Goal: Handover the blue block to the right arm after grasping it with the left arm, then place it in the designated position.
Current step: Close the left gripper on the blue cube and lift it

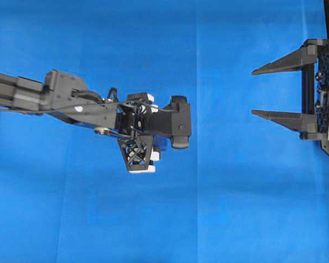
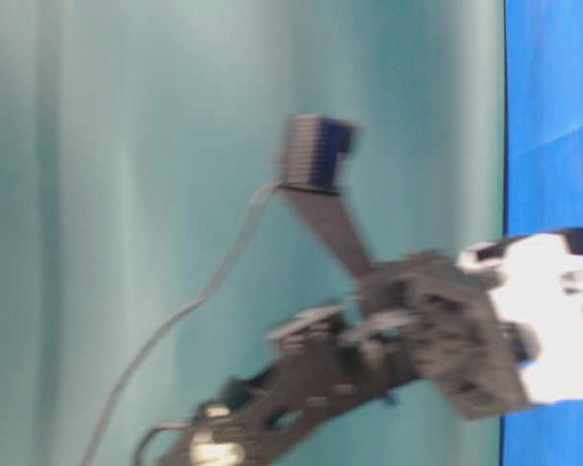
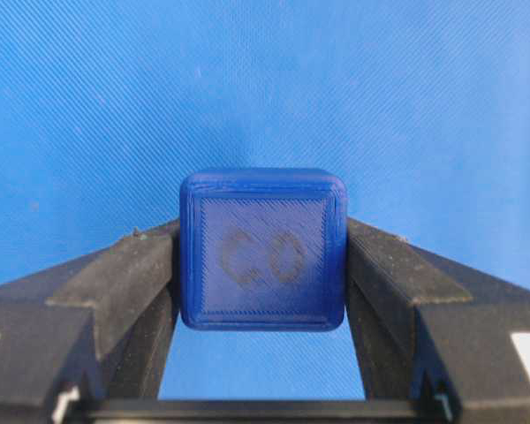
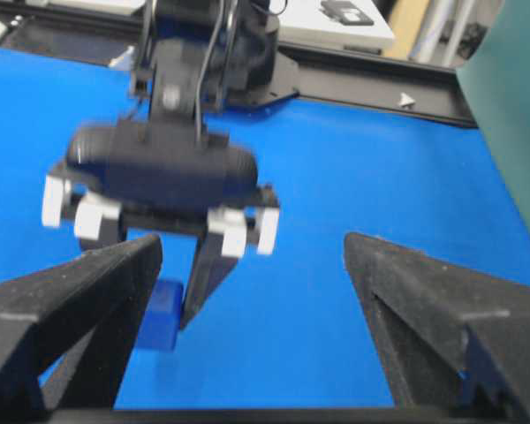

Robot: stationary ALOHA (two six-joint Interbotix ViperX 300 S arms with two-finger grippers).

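In the left wrist view the blue block (image 3: 263,249), a small dark-blue cube with a faint emboss on its near face, sits squeezed between the two black fingers (image 3: 124,278) of my left gripper (image 3: 263,265), which is shut on it. From overhead the left gripper (image 1: 153,131) points down at the cloth and hides the block. My right gripper (image 1: 253,92) stands open at the right edge, well apart from it. In the right wrist view the block (image 4: 159,315) shows low at the left, behind my own left finger (image 4: 79,300); the right gripper (image 4: 252,240) holds nothing.
Bright blue cloth (image 1: 219,208) covers the whole table. A teal backdrop (image 2: 126,194) stands behind the blurred left arm (image 2: 418,330) in the table-level view. A black rail (image 4: 380,75) runs along the table's far edge.
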